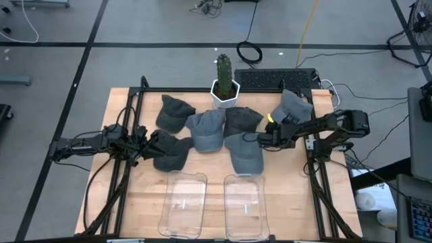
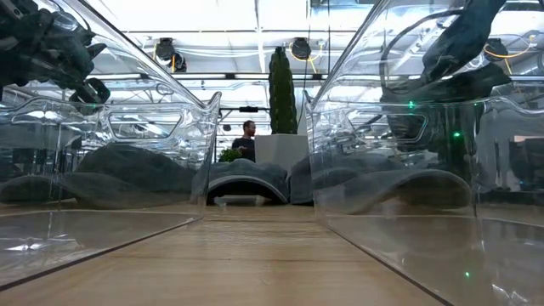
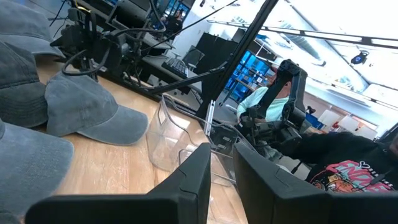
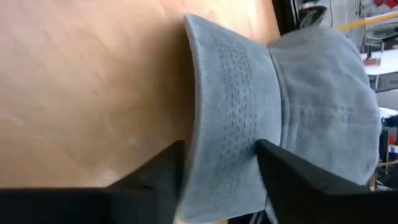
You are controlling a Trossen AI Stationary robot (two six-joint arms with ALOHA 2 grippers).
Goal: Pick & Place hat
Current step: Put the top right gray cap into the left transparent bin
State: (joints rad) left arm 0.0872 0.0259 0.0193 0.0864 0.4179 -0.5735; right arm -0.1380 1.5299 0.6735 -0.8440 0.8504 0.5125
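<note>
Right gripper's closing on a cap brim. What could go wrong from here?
1. The right gripper straddles only the brim of the grey cap; a floppy brim may slip out on lifting.
2. That cap lies near other caps, so lifting could bump a neighbour.
3. The clear bins are narrow; the cap could catch on a rim.

Caps (image 1: 206,131) crowd the middle of the bench (image 1: 121,209), and a potted cactus (image 1: 224,81) stands tall at its back edge. Two clear bins (image 1: 182,202) fill the front edge, leaving bare wood at both front corners.
</note>
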